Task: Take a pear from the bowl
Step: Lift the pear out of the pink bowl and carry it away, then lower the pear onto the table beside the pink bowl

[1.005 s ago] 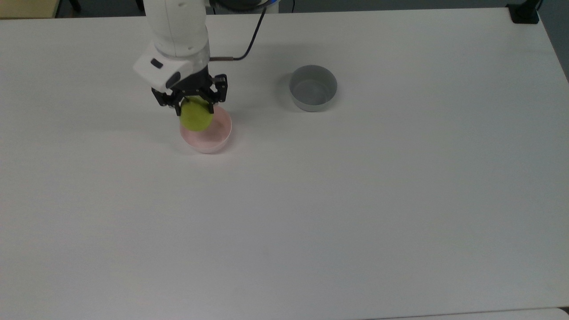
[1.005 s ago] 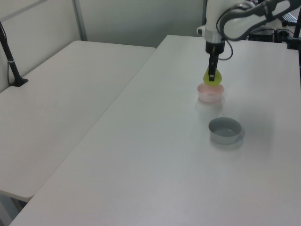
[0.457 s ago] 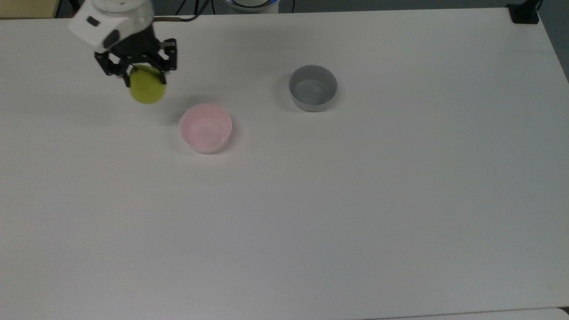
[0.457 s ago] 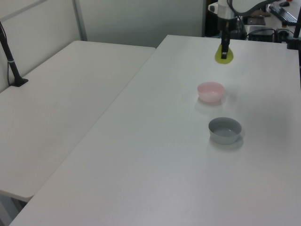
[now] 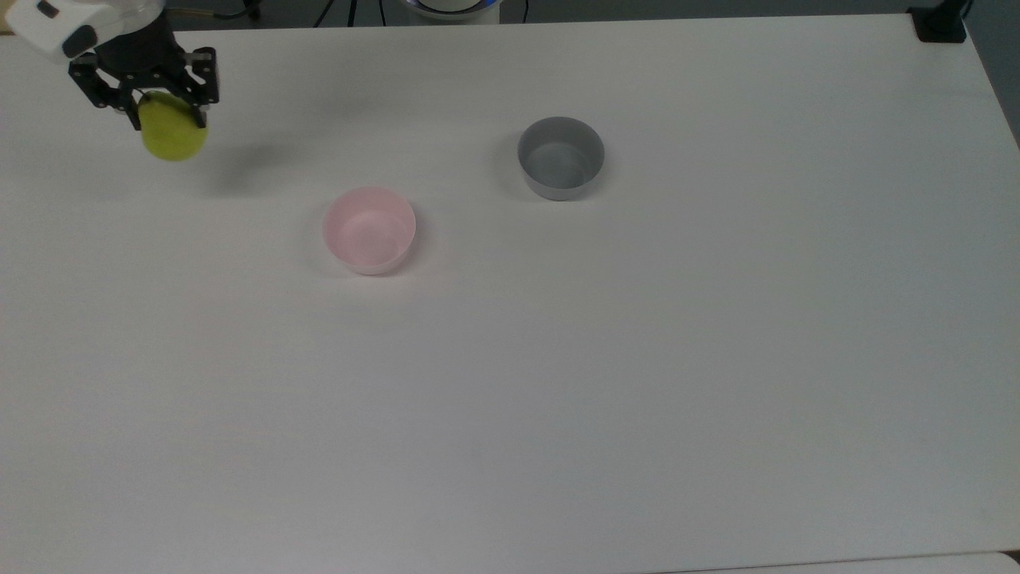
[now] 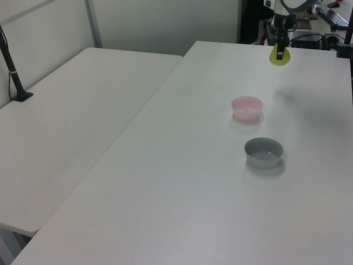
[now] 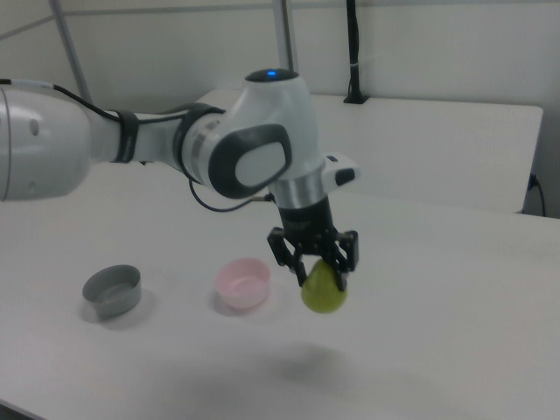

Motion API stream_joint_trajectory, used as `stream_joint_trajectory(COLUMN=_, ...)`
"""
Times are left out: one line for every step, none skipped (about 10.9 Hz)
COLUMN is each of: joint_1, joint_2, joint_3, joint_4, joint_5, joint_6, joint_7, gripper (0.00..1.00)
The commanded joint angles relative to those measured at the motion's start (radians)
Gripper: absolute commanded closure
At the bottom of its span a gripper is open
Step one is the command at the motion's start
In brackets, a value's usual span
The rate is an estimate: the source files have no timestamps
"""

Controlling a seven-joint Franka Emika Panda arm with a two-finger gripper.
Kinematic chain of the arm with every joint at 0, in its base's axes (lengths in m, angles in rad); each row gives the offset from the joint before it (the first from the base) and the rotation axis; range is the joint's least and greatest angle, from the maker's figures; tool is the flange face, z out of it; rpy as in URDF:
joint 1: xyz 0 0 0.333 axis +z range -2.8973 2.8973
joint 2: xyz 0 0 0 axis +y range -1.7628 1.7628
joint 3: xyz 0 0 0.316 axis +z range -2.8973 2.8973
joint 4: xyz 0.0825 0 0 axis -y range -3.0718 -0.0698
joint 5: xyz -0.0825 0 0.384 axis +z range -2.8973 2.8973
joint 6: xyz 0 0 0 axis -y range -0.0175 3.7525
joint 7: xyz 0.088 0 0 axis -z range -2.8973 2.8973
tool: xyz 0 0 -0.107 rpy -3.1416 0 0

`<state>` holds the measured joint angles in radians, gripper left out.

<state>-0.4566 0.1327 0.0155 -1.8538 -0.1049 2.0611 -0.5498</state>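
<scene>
Pear: yellow-green, hanging clear of the table, pinched at its upper part between the fingers of the claw; in the top view it sits at the far upper left, well apart from both bowls. Pink bowl: upright on the table, inside bare, lying between the pear and the grey bowl in the top view. Grey bowl: upright, near the pink bowl, not touching it. Arm: white, reaching over the table.
</scene>
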Motion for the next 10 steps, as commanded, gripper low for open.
stream_joint_trajectory(joint_1=-0.027, joint_2=0.079, joint_3=-0.017, joint_4=-0.024, joint_5=0.001, joint_6=0.138, joint_7=-0.025, gripper=1.0)
stream_joint_trajectory(joint_1=-0.027, joint_2=0.105, joint_3=-0.028, joint_4=-0.031, joint_5=0.001, joint_6=0.186, joint_7=-0.024, gripper=1.0)
stream_joint_trajectory(joint_1=-0.028, joint_2=0.129, joint_3=-0.029, joint_4=-0.033, joint_5=0.001, joint_6=0.221, joint_7=-0.024, gripper=1.0)
stream_joint_trajectory(joint_1=-0.03, joint_2=0.157, joint_3=-0.029, joint_4=-0.033, joint_5=-0.001, joint_6=0.234, joint_7=-0.024, gripper=1.0)
stream_joint_trajectory(joint_1=-0.028, joint_2=0.166, joint_3=-0.029, joint_4=-0.035, joint_5=-0.002, joint_6=0.241, joint_7=-0.024, gripper=1.0)
stream_joint_trajectory(joint_1=-0.028, joint_2=0.182, joint_3=-0.029, joint_4=-0.035, joint_5=-0.002, joint_6=0.26, joint_7=-0.022, gripper=1.0)
stream_joint_trajectory(joint_1=-0.027, joint_2=0.201, joint_3=-0.029, joint_4=-0.035, joint_5=-0.002, joint_6=0.269, joint_7=-0.021, gripper=1.0)
stream_joint_trajectory(joint_1=-0.024, joint_2=0.212, joint_3=-0.029, joint_4=-0.033, joint_5=-0.005, joint_6=0.271, joint_7=-0.018, gripper=1.0)
stream_joint_trajectory(joint_1=-0.022, joint_2=0.215, joint_3=-0.029, joint_4=-0.033, joint_5=-0.006, joint_6=0.277, joint_7=-0.015, gripper=0.97)
stream_joint_trajectory(joint_1=-0.022, joint_2=0.214, joint_3=-0.029, joint_4=-0.032, joint_5=-0.006, joint_6=0.275, joint_7=-0.012, gripper=0.79)
